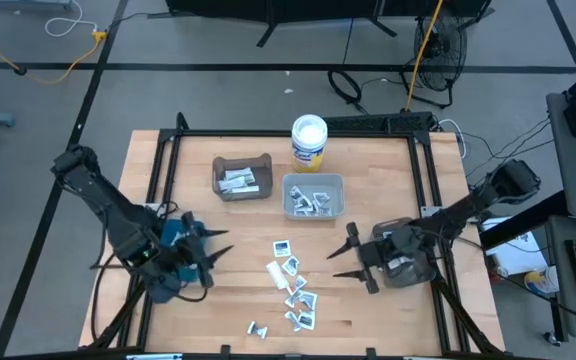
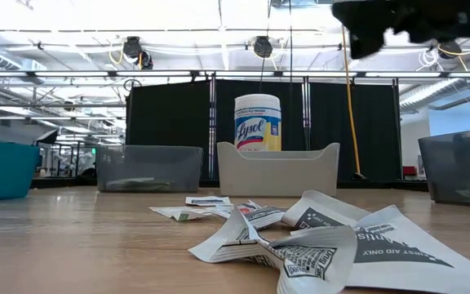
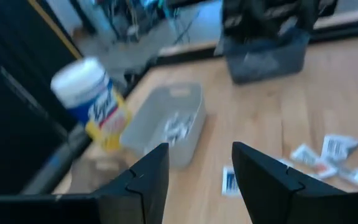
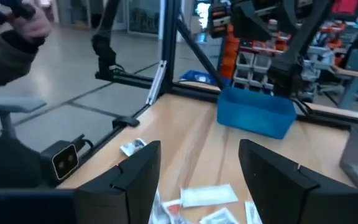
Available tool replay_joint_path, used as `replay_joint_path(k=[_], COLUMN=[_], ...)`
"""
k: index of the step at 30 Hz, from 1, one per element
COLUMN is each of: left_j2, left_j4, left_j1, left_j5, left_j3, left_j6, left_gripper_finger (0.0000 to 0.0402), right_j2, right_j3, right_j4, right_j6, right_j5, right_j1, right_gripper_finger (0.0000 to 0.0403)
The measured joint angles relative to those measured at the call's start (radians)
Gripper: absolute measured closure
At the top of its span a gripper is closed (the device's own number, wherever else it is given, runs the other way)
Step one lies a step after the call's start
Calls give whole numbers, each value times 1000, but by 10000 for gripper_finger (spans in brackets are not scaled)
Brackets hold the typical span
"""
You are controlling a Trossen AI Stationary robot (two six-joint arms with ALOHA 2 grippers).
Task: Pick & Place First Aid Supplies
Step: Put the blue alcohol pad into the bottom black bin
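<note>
The first aid supplies (image 1: 290,283) are small white packets scattered flat on the wooden table, near its front middle; they also show in the low view (image 2: 300,241). More packets lie in a grey-brown bin (image 1: 243,178) and in a pale bin (image 1: 313,196). My left gripper (image 1: 222,248) hovers left of the loose packets, open and with nothing between its fingers (image 3: 148,180). My right gripper (image 1: 340,252) hovers right of them and points toward them. It is open too, with nothing between its fingers (image 4: 135,177).
A white Lysol tub (image 1: 309,140) stands behind the bins at the far edge. A blue bin (image 4: 257,115) sits under my left arm, a dark grey bin (image 1: 405,265) under my right. A black frame (image 1: 288,132) borders the table. A person's sleeve (image 4: 8,53) shows beyond the table.
</note>
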Motion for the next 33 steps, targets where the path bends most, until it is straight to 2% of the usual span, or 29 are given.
replay_joint_path(k=[4, 8, 12, 16, 22, 27, 33], left_j2=[0, 0, 0, 0, 0, 0, -10], left_j4=[299, 604, 897, 1080, 1177, 1167, 1171], left_j1=[14, 37, 77, 117, 145, 137, 75], left_j5=[-14, 41, 130, 208, 272, 272, 190], left_j3=[-64, -170, -291, -386, -465, -476, -476], left_j6=[240, 441, 583, 652, 655, 643, 708], left_gripper_finger=[220, 220, 220, 220, 220, 220, 220], right_j2=[1, 20, 41, 77, 218, 370, 514], right_j3=[118, 255, 328, 364, 425, 565, 702], right_j4=[-225, -475, -537, -554, -560, -637, -741], right_j6=[-14, -6, -44, -53, -36, -31, -47], right_j5=[-28, -88, -149, -156, -233, -234, -231], right_j1=[-62, -126, -180, -236, -287, -300, -306], right_gripper_finger=[190, 190, 190, 190, 190, 190, 190])
